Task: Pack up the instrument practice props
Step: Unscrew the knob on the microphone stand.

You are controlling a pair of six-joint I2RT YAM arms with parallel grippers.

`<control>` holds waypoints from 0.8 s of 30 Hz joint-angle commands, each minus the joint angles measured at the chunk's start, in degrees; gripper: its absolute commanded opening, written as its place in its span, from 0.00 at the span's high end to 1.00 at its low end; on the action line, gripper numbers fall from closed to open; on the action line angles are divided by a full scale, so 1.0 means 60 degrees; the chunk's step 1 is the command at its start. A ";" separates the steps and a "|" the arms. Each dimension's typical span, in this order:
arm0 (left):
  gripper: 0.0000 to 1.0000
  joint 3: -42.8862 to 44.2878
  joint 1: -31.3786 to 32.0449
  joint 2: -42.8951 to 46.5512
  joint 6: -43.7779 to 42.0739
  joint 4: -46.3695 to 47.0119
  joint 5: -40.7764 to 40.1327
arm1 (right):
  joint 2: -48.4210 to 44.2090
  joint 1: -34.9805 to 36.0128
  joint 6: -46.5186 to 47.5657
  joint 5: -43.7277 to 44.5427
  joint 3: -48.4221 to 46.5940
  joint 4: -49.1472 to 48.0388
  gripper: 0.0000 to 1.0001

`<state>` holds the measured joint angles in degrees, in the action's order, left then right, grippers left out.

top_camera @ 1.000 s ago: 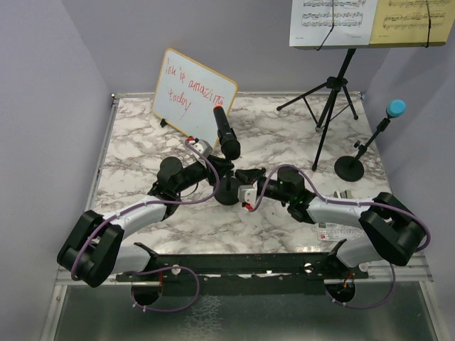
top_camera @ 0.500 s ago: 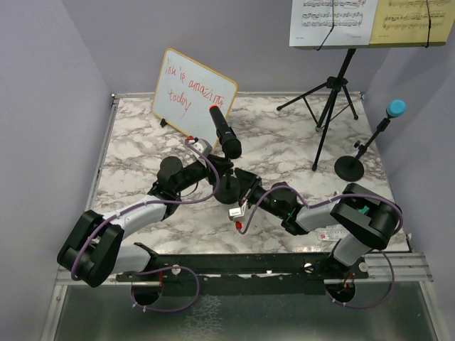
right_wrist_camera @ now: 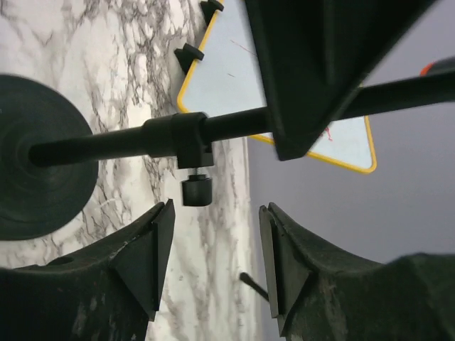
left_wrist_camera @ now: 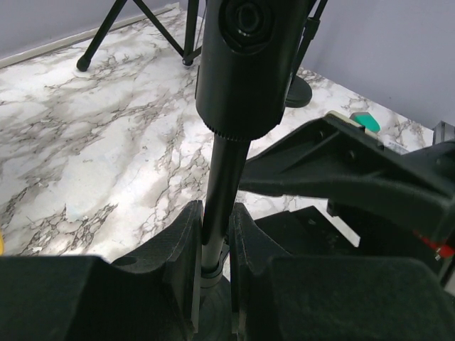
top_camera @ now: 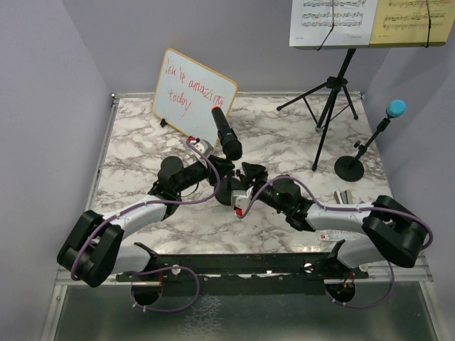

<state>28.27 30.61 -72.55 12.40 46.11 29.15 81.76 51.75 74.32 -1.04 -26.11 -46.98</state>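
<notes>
1. Holding the left gripper [left_wrist_camera: 213, 238] pinched on the thin pole [left_wrist_camera: 222, 177] of the near mic holder [right_wrist_camera: 106, 145]; the pads are clamped high on it, well above the round base [right_wrist_camera: 32, 163], with the black microphone [left_wrist_camera: 242, 64] standing straight above the fingers.
2. I am reading the right gripper [right_wrist_camera: 215, 213] as parted; its jaws are standing apart with nothing between them, and the pole's collar and knob [right_wrist_camera: 192, 142] are lying just beyond the fingertips, untouched as far as I can tell.
3. I am judging this holder to be top-heavy; the microphone looks dense, rigid and smooth, riding on a slim stiff rod, so it is probably wanting to tip away from the pads if the base lifts.
4. I am thinking the best hold on the microphone is around its thick barrel, with the right jaws spread wide for that girth; the pole alone seems too thin and slick to resist twisting.
5. I am treating the clip as the weak part; pulling along the barrel seems kinder than levering sideways.
6. I am noting the rest far ahead of both tools; the blue microphone [top_camera: 395, 108] is sitting on its own holder, and the music desk [top_camera: 334, 99] is carrying the white sheet [top_camera: 333, 21] and the yellow sheet [top_camera: 416, 21], none of it packed yet.
</notes>
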 commanded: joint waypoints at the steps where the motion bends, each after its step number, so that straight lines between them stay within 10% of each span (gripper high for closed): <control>1: 1.00 0.0209 0.0128 -0.0032 0.0320 -0.0168 0.0577 | -0.0800 0.0004 -0.3447 -0.0074 -0.0646 0.2452 0.41; 24: 1.00 0.0247 0.0128 -0.0063 0.0277 -0.0258 0.0592 | -0.2280 -0.1963 -1.6275 -0.1839 -0.1169 0.3160 0.26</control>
<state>28.47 30.61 -72.64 12.38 45.89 29.32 68.93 41.12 -1.48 -11.90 -33.58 -24.43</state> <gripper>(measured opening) 0.223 0.740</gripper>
